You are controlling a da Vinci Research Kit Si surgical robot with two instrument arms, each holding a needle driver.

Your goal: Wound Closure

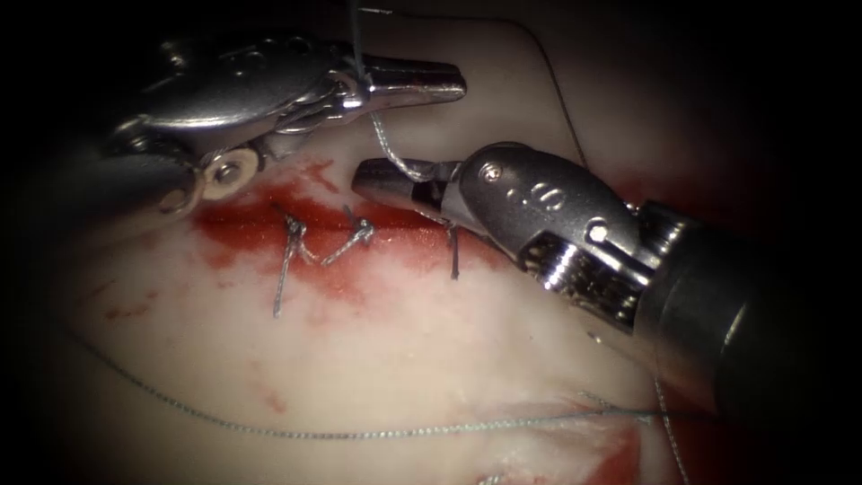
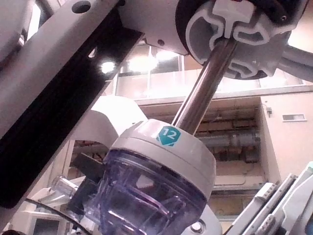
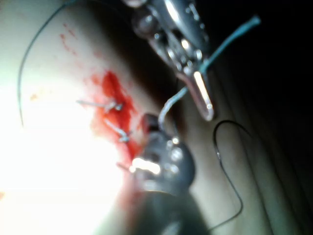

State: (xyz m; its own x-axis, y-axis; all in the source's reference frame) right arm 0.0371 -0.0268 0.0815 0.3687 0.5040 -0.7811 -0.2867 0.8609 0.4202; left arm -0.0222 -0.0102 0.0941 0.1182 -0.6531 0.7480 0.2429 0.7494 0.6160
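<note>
1. Right tool (image 1: 382, 181): enters from the right, jaws pointing left, closed on the thread (image 1: 388, 148) just above the cut (image 1: 359, 235). It holds thread only, no needle.
2. Left tool (image 1: 422, 81): above and left of the right one, jaws pointing right, clamped on the same thread at their base. A short curved span runs down from it to the right tool's tip.
3. Key relation: the two grip points sit near each other, left tool's above and slightly left of the right tool's. The span between them is slack and bowed, running roughly vertical.
4. Needle (image 3: 230, 161): lies free on the tissue (image 1: 404, 359) in the right wrist view, held by neither tool and not in the tissue. It rests on the far side of the right tool from the stitches (image 1: 328, 242).
5. Stitches: knotted ones sit across the cut with red fluid (image 1: 260, 229) around them, left of the right tool's tip.
6. Room: open tissue below the cut. A long loose run of thread crosses it low down, well apart from both tools.
</note>
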